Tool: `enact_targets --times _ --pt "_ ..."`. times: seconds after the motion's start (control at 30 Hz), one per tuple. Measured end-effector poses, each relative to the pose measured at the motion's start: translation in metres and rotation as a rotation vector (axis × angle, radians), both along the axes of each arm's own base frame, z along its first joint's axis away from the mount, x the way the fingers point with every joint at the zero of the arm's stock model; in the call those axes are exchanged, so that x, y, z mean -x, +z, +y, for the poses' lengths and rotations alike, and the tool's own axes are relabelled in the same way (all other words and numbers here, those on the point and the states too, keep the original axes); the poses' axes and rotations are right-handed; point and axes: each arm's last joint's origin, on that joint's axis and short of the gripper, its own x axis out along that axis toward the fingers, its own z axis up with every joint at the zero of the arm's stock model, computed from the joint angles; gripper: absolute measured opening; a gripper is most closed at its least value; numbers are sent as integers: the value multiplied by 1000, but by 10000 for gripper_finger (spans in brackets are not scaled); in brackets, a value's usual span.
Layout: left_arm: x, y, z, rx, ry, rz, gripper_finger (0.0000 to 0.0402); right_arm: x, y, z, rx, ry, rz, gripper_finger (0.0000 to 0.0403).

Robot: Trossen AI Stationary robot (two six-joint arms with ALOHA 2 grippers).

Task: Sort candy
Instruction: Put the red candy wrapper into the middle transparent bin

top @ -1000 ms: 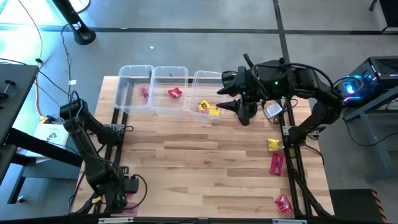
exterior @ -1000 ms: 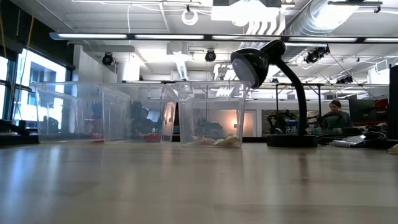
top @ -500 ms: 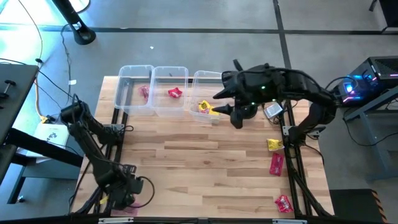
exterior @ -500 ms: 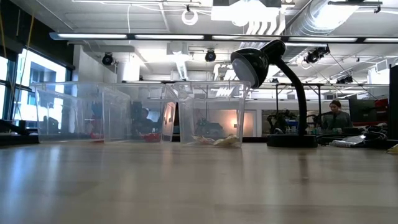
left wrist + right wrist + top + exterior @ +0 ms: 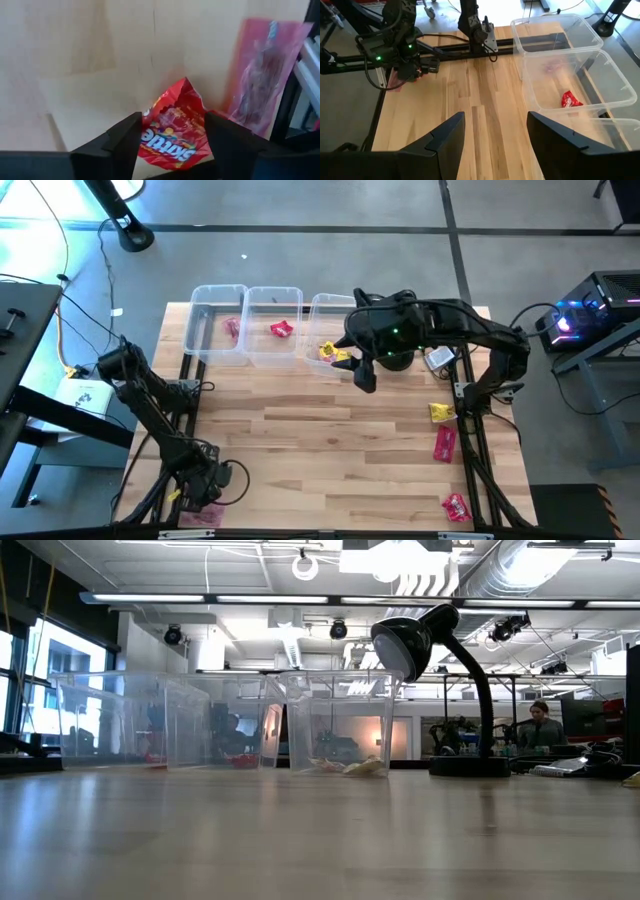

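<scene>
A red candy packet (image 5: 172,135) lies on the wood at the table's near left corner, beside a pink packet (image 5: 260,75) at the edge. My left gripper (image 5: 205,490) points down over the red packet, open, one finger on each side of it (image 5: 172,120); I cannot tell whether they touch it. My right gripper (image 5: 360,372) hangs open and empty (image 5: 495,120) above the near edge of the right clear tub (image 5: 322,308), which holds yellow candy (image 5: 335,353). The middle tub (image 5: 273,292) holds a red packet (image 5: 282,330), the left tub (image 5: 205,295) a pink one (image 5: 233,328).
Loose candy lies along the table's right edge: a yellow packet (image 5: 440,412), a red one (image 5: 445,443) and another red one (image 5: 456,506). A black desk lamp (image 5: 440,640) stands at the far right, next to the tubs. The table's middle is bare wood (image 5: 320,440).
My left gripper has sunk toward the near left corner of the table and rolled a little, coming down over the red packet. My right gripper has moved toward the table's left and dropped lower, from beside the right tub to above its near edge.
</scene>
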Motion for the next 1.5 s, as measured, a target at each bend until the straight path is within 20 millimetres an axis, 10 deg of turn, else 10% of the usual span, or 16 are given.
enact_targets --times 0.3,0.43,0.63,1.0,1.2,1.5 --pt "1 -11 9 24 23 59 21 0 0 0 -15 -11 6 209" --pt "-13 -2 16 35 84 31 16 1 -1 0 -18 -14 8 209" --pt "-41 68 40 29 107 -193 6 1 -1 0 -20 -15 8 209" --pt "-63 206 174 -681 429 -879 2 0 1 0 -47 -33 -8 209" --pt "-93 207 238 -817 465 -864 1 -2 3 0 -58 -38 -45 209" --pt "-133 156 321 -919 544 -584 43 -3 5 3 -114 -67 -63 209"
